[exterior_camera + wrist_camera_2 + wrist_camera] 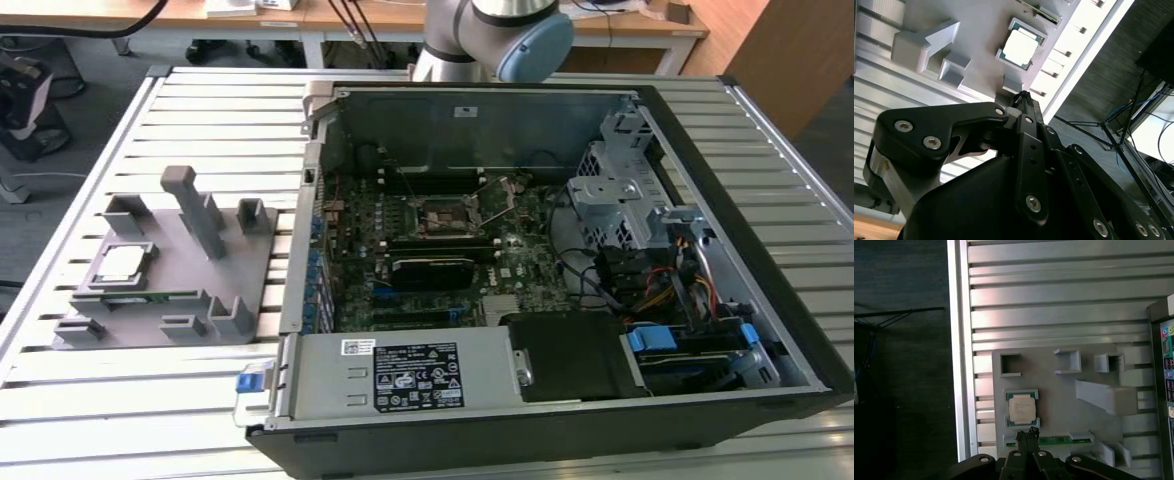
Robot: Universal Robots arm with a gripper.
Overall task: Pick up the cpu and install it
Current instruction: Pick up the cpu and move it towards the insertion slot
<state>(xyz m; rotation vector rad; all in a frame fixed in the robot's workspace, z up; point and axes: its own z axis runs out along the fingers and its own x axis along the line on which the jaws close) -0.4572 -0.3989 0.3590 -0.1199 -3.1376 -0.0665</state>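
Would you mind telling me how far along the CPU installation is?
Nothing looks done yet: the cpu lies in its pocket on the grey fixture, untouched. The gripper hovers above the fixture, holding nothing. Pickup and seating in the motherboard socket are both left to do.

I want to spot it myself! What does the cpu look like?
On the slatted metal table, on the exterior view's left of the open black computer case, sits a grey plastic holder block. The cpu is the small flat silver-topped square lying in it, unlike the long green memory stick beside it.
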